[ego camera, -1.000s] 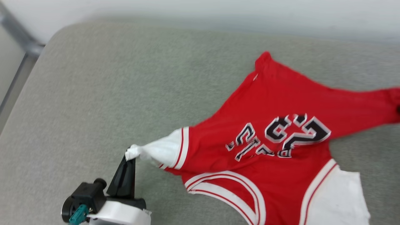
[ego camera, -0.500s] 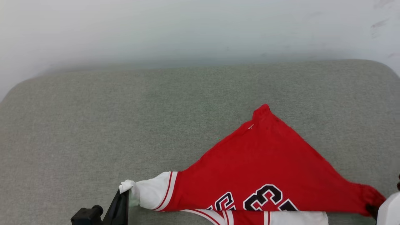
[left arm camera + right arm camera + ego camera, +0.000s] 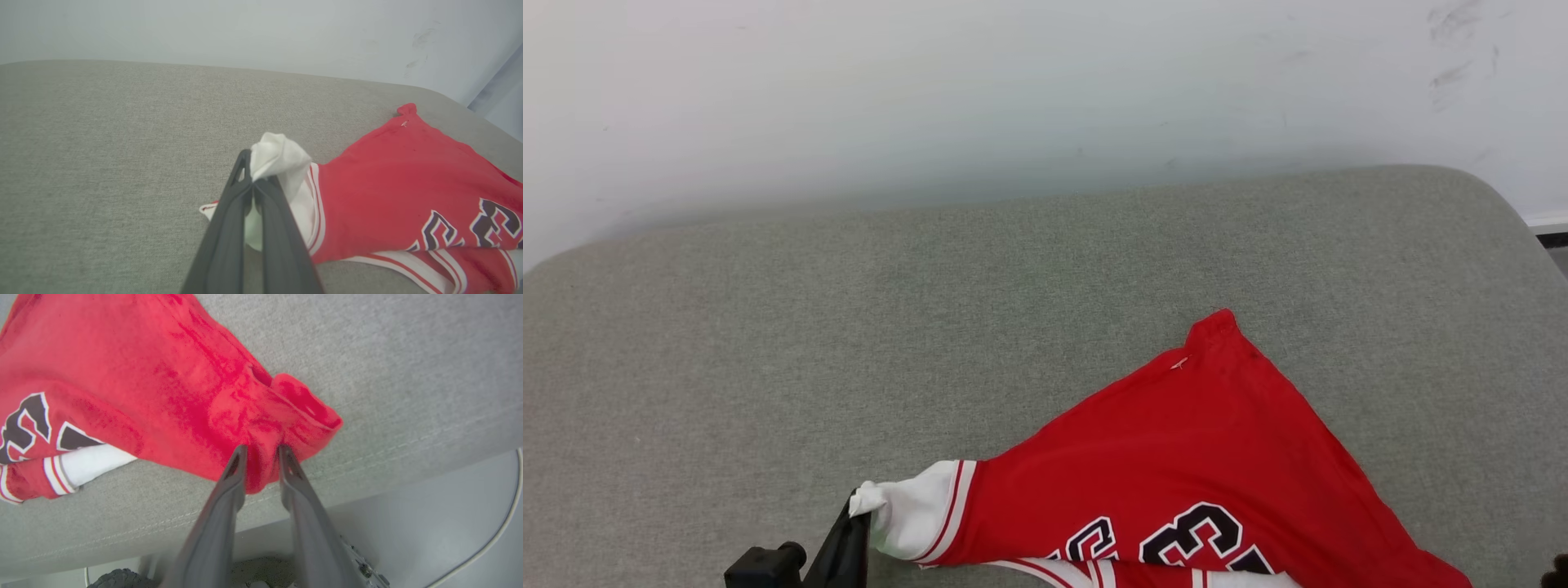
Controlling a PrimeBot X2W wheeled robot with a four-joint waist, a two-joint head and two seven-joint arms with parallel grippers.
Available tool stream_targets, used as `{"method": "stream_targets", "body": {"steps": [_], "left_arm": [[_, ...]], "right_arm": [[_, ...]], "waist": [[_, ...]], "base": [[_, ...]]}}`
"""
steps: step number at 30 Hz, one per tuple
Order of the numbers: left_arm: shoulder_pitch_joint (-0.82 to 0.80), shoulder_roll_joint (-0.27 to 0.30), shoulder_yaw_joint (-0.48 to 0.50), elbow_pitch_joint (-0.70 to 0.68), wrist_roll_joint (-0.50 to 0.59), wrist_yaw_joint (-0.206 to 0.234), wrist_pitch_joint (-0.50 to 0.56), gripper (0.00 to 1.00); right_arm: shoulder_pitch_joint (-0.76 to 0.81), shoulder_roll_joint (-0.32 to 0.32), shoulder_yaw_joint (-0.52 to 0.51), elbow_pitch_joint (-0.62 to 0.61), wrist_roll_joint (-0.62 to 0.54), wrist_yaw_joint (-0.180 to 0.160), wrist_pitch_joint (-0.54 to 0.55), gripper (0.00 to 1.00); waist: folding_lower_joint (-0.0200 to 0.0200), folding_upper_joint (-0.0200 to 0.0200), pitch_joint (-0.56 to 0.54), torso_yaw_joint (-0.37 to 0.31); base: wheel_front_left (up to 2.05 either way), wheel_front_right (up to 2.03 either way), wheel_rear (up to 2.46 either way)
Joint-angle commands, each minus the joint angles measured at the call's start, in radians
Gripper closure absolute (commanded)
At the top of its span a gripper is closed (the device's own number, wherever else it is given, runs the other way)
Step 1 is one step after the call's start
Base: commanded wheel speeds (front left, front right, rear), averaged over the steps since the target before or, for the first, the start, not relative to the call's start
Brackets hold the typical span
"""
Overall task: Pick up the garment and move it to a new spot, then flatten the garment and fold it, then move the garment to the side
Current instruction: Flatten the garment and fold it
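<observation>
We clamp the white sleeve of the red numbered jersey T-shirt in our left gripper near the front edge of the grey fabric cushion, while our right gripper stands narrowly parted around its red hem.

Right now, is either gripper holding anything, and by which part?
The left gripper is shut on the garment, pinching the tip of its white sleeve. The right gripper stands parted around a red corner, apparently loose.
</observation>
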Motion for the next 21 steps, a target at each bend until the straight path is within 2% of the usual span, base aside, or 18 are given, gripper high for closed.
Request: {"method": "stream_targets", "body": {"steps": [1, 6, 9, 11, 13, 16, 21], "left_arm": [[-0.014, 0.006, -0.001, -0.003, 0.0, -0.001, -0.002, 1.0], [-0.044, 0.005, -0.015, -0.017, 0.002, -0.002, -0.002, 1.0], [-0.064, 0.004, -0.022, -0.03, 0.003, -0.002, -0.002, 1.0], [-0.082, 0.003, -0.026, -0.042, 0.003, -0.002, -0.002, 1.0], [-0.106, 0.001, -0.035, -0.057, 0.005, -0.003, -0.002, 1.0], [-0.137, -0.002, -0.052, -0.072, 0.004, -0.002, -0.002, 1.0], [-0.195, -0.009, -0.085, -0.099, -0.005, -0.003, -0.002, 1.0]], "right_arm": [[-0.02, 0.006, -0.009, -0.006, 0.002, 0.0, -0.037, 0.0], [-0.105, 0.021, -0.003, -0.009, 0.01, 0.0, -0.298, 0.0], [-0.172, -0.005, 0.038, 0.016, -0.006, 0.0, -0.435, 0.0], [-0.226, -0.03, 0.079, 0.045, -0.015, 0.0, -0.479, 0.0], [-0.294, -0.061, 0.121, 0.078, -0.008, 0.0, -0.484, 0.0], [-0.394, -0.124, 0.201, 0.135, 0.014, 0.0, -0.412, 0.0], [-0.555, -0.238, 0.3, 0.215, 0.066, 0.0, -0.147, 0.0]], "waist": [[0.0, -0.0001, 0.008, 0.003], [0.0, -0.0001, 0.043, 0.018], [0.0, -0.0001, 0.068, 0.03], [0.0, -0.0001, 0.095, 0.039], [0.0, -0.0001, 0.127, 0.055], [0.0, -0.0001, 0.167, 0.078], [0.0, -0.0001, 0.23, 0.129]], "base": [[0.0, 0.0, 0.0], [0.0, 0.0, 0.0], [0.0, 0.0, 0.0], [0.0, 0.0, 0.0], [0.0, 0.0, 0.0], [0.0, 0.0, 0.0], [0.0, 0.0, 0.0]]}}
